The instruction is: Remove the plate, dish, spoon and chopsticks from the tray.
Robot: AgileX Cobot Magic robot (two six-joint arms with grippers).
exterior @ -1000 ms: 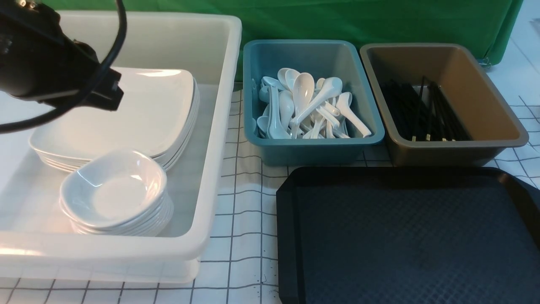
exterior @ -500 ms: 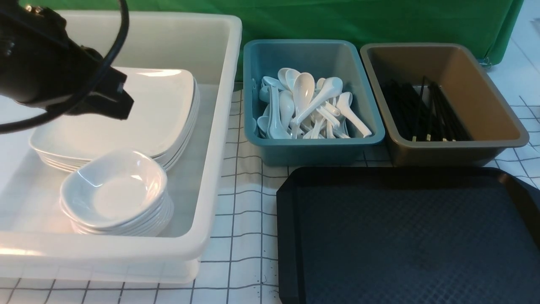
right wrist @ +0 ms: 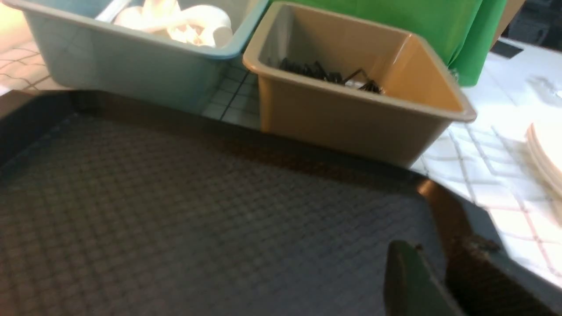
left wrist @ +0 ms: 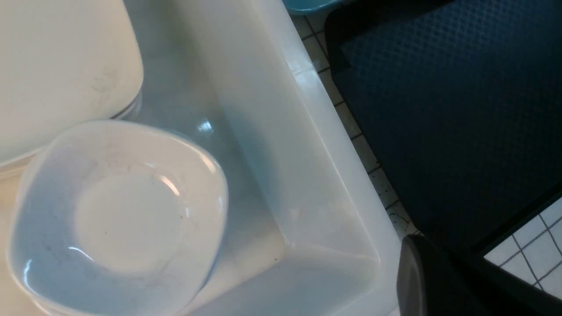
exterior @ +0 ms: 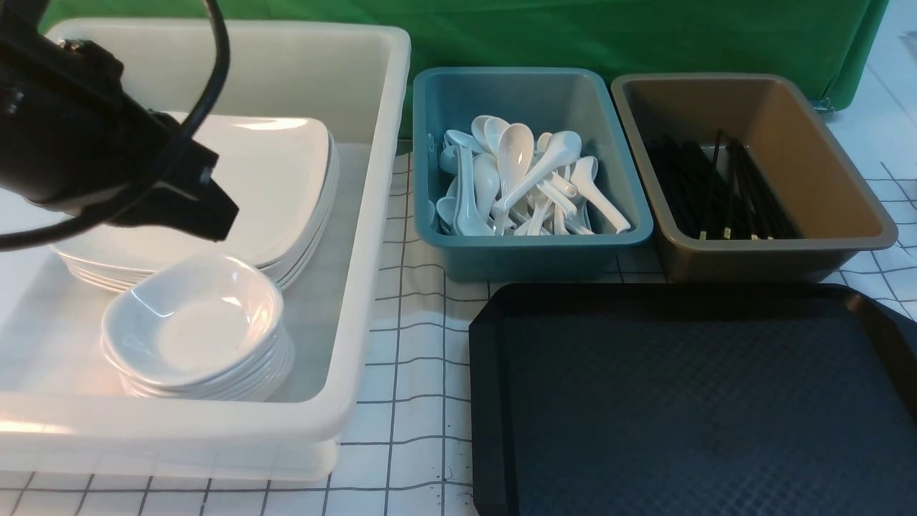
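Clenched, the left gripper [exterior: 218, 218] is hanging over the stack of white plates [exterior: 265, 172] in the big white tub [exterior: 369, 236], its dark tips pointing toward the stack of small dishes [exterior: 193, 326]. Those dishes are sitting right up close to the plates, in the same tub. From where I'm standing, I can't tell whether the right gripper [right wrist: 434, 267] is released or clenched; its blurred tips are showing against the black tray [exterior: 702, 401]. White spoons [exterior: 516, 168] are lying heaped in the teal tub [exterior: 534, 251], and black chopsticks [exterior: 738, 190] are resting in the brown tub [exterior: 759, 261] beside it. Both tubs are standing along the tray's far edge.
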